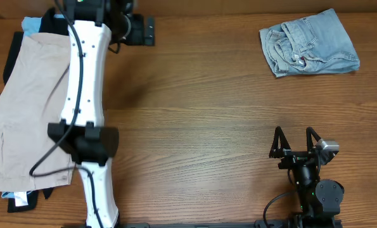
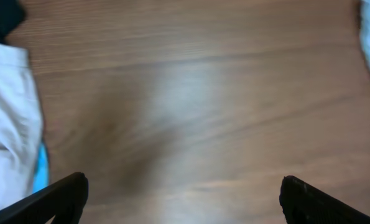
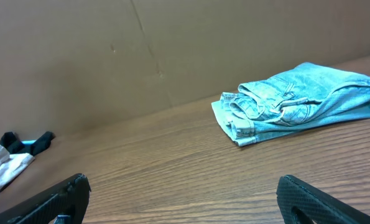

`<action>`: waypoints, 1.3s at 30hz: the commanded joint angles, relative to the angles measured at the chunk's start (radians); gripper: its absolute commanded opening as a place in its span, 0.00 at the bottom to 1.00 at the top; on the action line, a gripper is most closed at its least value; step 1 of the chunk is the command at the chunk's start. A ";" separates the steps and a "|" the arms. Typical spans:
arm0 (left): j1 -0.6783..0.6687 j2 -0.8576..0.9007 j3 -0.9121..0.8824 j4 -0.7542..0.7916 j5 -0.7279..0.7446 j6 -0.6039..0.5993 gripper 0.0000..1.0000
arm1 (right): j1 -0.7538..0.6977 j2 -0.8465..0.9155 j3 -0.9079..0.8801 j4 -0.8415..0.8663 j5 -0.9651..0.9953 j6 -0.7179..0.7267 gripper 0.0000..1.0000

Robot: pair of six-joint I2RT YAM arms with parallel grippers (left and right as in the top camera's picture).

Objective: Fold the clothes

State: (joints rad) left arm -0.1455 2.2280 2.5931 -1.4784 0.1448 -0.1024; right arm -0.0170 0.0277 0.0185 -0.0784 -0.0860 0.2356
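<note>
Light-blue denim shorts [image 1: 308, 43] lie folded at the far right of the table; they also show in the right wrist view [image 3: 296, 102]. Beige shorts [image 1: 30, 107] lie spread at the left on top of black [image 1: 16, 54] and sky-blue [image 1: 28, 24] garments. My left gripper [image 1: 128, 28] is raised high over the table, open and empty [image 2: 185, 196], with the beige shorts [image 2: 7, 124] at its left. My right gripper [image 1: 294, 142] is open and empty [image 3: 185, 199] near the front right, well short of the denim shorts.
The wooden table [image 1: 194, 114] spans the view between the two heaps. A brown cardboard wall [image 3: 110, 56] stands behind the table's far edge. My left arm [image 1: 83, 82] hangs over the right edge of the beige shorts.
</note>
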 commanded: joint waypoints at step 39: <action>0.240 -2.131 -2.588 1.433 -0.047 -0.131 1.00 | 0.006 -0.011 -0.011 0.004 0.006 0.004 1.00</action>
State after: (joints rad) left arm 0.0875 0.1349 0.0154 0.0296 0.1257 -0.2111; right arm -0.0170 0.0261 0.0185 -0.0784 -0.0856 0.2352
